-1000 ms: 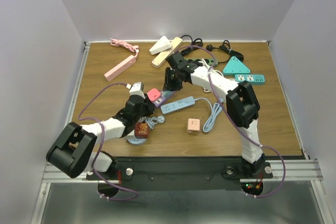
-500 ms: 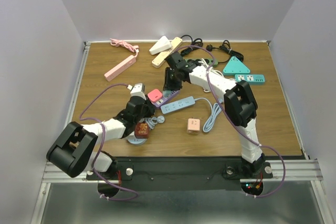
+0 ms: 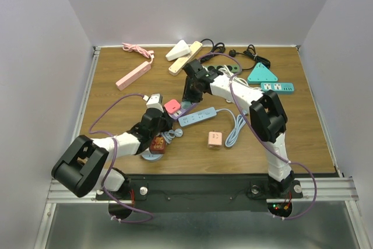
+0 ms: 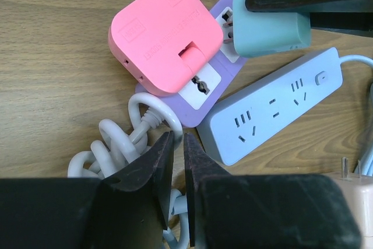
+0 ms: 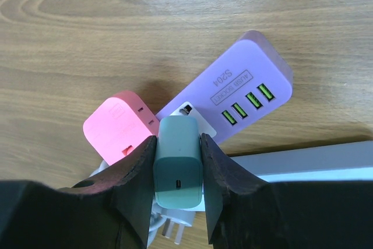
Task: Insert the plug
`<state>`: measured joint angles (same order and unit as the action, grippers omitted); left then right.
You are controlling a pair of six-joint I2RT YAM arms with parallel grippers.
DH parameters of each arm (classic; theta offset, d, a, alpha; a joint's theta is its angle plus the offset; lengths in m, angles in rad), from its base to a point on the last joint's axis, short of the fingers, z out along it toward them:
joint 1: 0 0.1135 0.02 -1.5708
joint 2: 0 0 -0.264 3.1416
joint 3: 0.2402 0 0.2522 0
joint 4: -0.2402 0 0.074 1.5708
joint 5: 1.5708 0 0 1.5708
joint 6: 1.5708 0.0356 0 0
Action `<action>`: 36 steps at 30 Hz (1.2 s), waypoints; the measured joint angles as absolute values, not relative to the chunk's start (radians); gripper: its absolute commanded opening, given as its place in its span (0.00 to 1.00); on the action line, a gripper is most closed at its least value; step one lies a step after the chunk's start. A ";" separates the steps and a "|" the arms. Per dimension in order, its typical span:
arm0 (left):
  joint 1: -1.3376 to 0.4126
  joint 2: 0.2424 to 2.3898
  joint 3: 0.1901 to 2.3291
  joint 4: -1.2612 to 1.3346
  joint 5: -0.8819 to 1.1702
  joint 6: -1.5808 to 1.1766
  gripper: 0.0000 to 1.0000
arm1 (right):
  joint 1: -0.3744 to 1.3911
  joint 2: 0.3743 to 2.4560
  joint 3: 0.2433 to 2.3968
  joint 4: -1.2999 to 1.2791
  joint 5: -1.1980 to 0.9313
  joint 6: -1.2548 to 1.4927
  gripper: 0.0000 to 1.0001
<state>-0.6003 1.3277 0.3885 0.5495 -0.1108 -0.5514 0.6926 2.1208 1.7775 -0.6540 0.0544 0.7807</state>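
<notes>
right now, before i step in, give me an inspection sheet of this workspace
surface: wooden table, crowded at the middle and far edge
job's things: teal plug over a socket of the purple power strip; whether it is seated cannot be told
clutter: pink adapter on the purple strip, blue power strip beside it, pink strip, cream strips, teal triangle, small pink cube
grippers: right gripper clamps the teal plug; left gripper nearly closed, holding nothing
cables: white coil under the left gripper; black cables at the far edge
surroundings: plain white walls
</notes>
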 measured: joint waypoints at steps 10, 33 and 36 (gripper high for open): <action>-0.610 1.326 0.386 0.548 -0.120 -0.551 0.22 | 0.715 2.119 1.774 -0.654 0.151 0.899 0.00; -0.628 1.250 0.352 0.533 -0.086 -0.534 0.21 | 0.770 2.123 1.798 -0.728 0.280 1.114 0.00; -0.628 1.250 0.352 0.533 -0.086 -0.528 0.21 | 0.781 2.123 1.799 -0.735 0.291 1.123 0.00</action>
